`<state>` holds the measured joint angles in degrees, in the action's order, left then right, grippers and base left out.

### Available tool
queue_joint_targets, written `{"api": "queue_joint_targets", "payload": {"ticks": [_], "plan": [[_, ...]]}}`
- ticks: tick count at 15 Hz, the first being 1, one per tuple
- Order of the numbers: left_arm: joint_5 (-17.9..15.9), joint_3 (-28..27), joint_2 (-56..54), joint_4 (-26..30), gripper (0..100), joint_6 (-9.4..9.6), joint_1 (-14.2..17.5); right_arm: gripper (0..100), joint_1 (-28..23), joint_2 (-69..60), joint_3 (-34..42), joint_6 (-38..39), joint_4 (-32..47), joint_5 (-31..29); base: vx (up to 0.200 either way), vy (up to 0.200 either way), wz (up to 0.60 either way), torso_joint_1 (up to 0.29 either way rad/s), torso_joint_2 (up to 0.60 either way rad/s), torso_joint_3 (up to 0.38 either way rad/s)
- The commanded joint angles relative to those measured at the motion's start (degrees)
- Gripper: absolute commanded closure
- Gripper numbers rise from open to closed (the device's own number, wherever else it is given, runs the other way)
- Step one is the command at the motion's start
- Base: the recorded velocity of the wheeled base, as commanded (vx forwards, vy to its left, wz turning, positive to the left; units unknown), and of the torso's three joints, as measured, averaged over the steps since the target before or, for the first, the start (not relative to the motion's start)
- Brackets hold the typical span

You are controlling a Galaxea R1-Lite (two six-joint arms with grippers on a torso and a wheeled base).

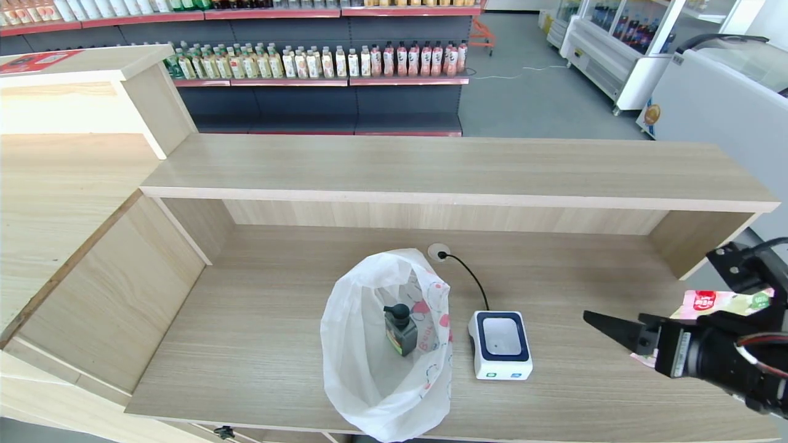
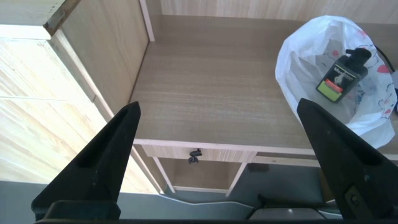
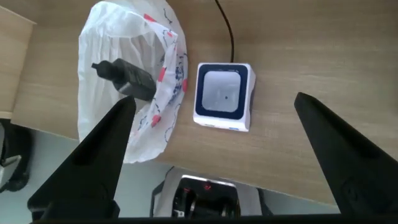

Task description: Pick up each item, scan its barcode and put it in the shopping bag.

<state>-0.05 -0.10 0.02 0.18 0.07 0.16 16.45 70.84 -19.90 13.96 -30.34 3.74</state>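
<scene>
A light wood-grain counter (image 1: pixel 258 320) is carrying everything, with a raised ledge (image 1: pixel 431 166) running along its far side. A white shopping bag (image 1: pixel 345 344) is standing open near the front edge, at about the middle. Just to its right a white scanner (image 1: pixel 500 344) is lying flat, its black cable (image 1: pixel 471 277) curving back to a round grommet (image 1: pixel 438 252) in the counter. A pink-and-green packet (image 1: pixel 726 303) is lying at the right end, partly hidden.
</scene>
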Motion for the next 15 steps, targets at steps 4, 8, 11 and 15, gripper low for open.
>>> {"api": "queue_joint_targets", "payload": {"ticks": [4,8,11,15], "plan": [[0.0,0.0,0.0,0.0,0,0.01,0.0,0,-2.8,-14.1,3.1,0.1,6.3,-0.1,-0.2,0.0,0.0,0.001,0.0,0.0],[0.0,0.0,0.0,0.0,0,0.01,0.0,0,-3.7,-18.9,5.2,-0.1,10.7,-4.1,-0.05,0.0,0.0,0.005,0.0,-0.001],[0.0,0.0,0.0,0.0,0,-0.07,0.0,0,-3.7,-24.2,5.1,-0.1,16.7,-4.4,0.0,-0.067,0.0,-0.004,-0.01,0.001],[0.0,0.0,0.0,0.0,0,0.01,0.0,0,-4.2,-29.3,5.3,-0.1,21.9,-4.6,0.0,-0.2,0.0,0.011,0.0,-0.001]]}}
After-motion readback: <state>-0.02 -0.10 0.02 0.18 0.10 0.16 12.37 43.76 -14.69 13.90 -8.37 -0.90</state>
